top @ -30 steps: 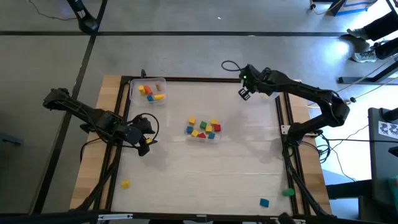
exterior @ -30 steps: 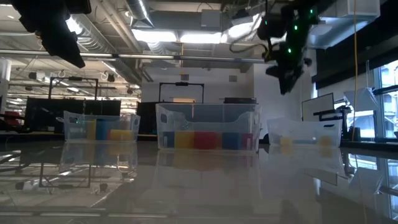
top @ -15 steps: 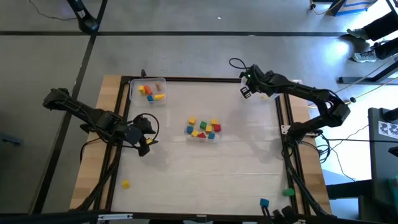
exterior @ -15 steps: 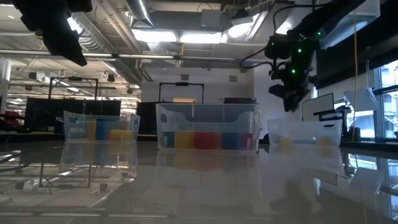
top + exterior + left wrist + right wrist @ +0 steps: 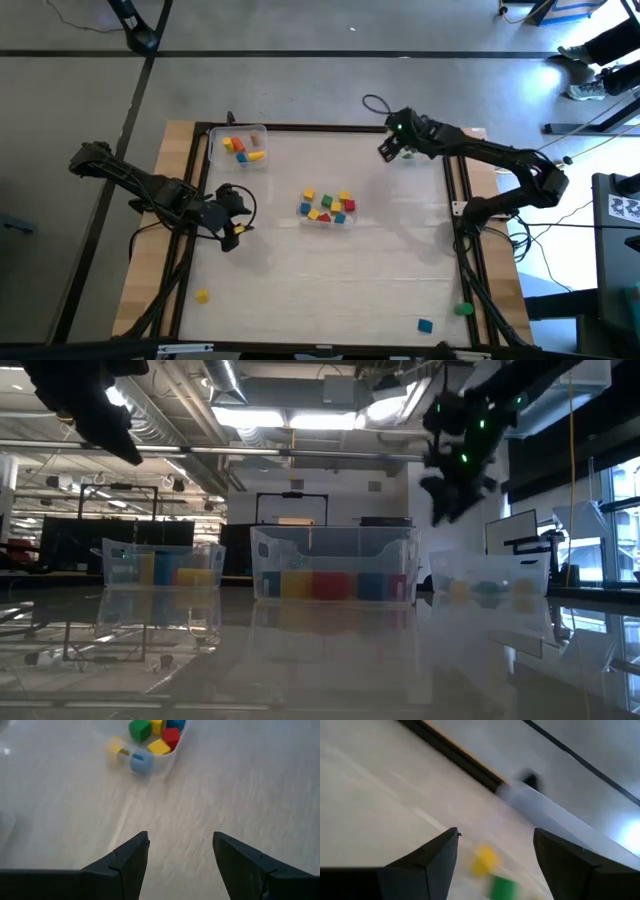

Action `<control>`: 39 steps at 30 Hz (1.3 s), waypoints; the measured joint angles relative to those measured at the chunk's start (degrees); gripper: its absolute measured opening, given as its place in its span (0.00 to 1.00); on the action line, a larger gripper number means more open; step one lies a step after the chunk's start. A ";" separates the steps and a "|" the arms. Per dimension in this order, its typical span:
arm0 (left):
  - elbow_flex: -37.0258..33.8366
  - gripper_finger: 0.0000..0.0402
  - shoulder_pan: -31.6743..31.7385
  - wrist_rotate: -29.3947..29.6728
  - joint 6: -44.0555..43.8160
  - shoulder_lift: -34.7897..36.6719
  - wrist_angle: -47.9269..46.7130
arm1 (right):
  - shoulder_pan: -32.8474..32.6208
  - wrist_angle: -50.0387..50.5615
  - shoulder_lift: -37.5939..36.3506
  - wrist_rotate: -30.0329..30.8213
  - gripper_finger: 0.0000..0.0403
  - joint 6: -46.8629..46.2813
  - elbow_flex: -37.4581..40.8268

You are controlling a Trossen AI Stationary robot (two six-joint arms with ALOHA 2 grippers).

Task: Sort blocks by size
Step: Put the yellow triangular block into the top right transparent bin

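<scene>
The blocks lie in three clear bins. The far-left bin holds orange, yellow and blue ones. The middle bin holds red, yellow, green and blue ones. The right bin holds yellow blocks and a green block. My right gripper hangs open above the right bin's left side, with nothing between its fingers. My left gripper hovers open over bare table left of the middle bin, also with nothing between its fingers.
Loose blocks lie at the table's near side: a yellow one at the left, a blue one and a green one at the right. A black frame borders the table. Bare tabletop stretches between the bins and the near edge.
My right gripper dipped toward the right bin, then rose and swung a little toward the table's left, tipping as it went. A green block now lies in the right bin, where only yellow ones showed before.
</scene>
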State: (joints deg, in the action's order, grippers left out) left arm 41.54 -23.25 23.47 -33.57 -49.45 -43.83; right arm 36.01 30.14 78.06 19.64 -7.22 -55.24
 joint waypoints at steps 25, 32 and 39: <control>4.31 0.52 -20.89 -23.81 -23.80 -17.60 -0.56 | -45.96 -13.78 0.18 -2.19 0.62 3.10 -0.09; 4.31 0.52 -32.79 -24.60 -35.54 -23.01 -2.45 | -45.74 -13.84 0.18 -1.68 0.62 2.67 -0.09; 4.31 0.52 -38.83 -24.59 -29.25 -28.78 -1.82 | -45.75 -13.80 0.18 -1.53 0.62 2.62 -0.09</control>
State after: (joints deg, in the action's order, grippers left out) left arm 45.84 -62.08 -1.12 -62.82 -78.23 -45.65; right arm -9.74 16.34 78.24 18.11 -4.60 -55.33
